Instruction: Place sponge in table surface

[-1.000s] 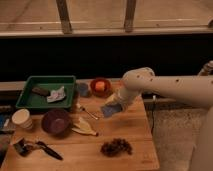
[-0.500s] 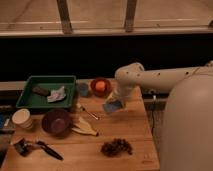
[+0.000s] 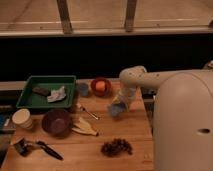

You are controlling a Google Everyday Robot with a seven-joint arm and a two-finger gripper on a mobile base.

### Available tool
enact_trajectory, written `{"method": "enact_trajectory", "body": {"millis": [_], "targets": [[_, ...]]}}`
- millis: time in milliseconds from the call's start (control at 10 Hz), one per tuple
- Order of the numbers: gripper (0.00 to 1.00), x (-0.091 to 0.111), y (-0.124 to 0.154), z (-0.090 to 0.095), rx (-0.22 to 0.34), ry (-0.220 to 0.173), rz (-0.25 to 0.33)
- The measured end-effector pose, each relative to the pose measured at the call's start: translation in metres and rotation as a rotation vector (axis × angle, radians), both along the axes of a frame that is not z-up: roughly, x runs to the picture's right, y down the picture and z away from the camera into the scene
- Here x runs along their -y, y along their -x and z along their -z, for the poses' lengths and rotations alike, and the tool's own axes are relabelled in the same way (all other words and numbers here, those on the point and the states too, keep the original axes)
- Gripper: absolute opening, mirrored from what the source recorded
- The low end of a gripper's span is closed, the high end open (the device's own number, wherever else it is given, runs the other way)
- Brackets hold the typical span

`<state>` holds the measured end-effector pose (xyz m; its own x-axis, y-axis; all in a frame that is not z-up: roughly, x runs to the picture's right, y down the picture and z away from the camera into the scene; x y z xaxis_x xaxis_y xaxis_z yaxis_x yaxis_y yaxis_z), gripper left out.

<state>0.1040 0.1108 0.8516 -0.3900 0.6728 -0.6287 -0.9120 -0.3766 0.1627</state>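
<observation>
Sponge (image 3: 116, 108): light blue, at the claw's tip, low over the tabletop (image 3: 125, 135)
Left of claw: green tray (image 3: 25, 95), purple bowl (image 3: 56, 121), banana peel (image 3: 84, 127)
Claw (image 3: 118, 106): right of center, gripping the sponge

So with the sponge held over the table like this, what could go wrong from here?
1. The gripper holds the sponge above the table, near the spoon and banana peel; it could land on them.
2. The red bowl sits close behind the arm and might get nudged.
3. The table's right edge is near, so a release from height may bounce off.
</observation>
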Motion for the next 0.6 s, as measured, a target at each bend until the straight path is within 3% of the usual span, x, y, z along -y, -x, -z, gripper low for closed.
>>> {"method": "enact_trajectory", "body": {"millis": [300,600], "targets": [[0.45,0.0015,-0.0047,0.0088,-0.002,0.009,-0.001],[0.75,-0.0069,0.001,0.0042,0.016,0.035,0.007]]}}
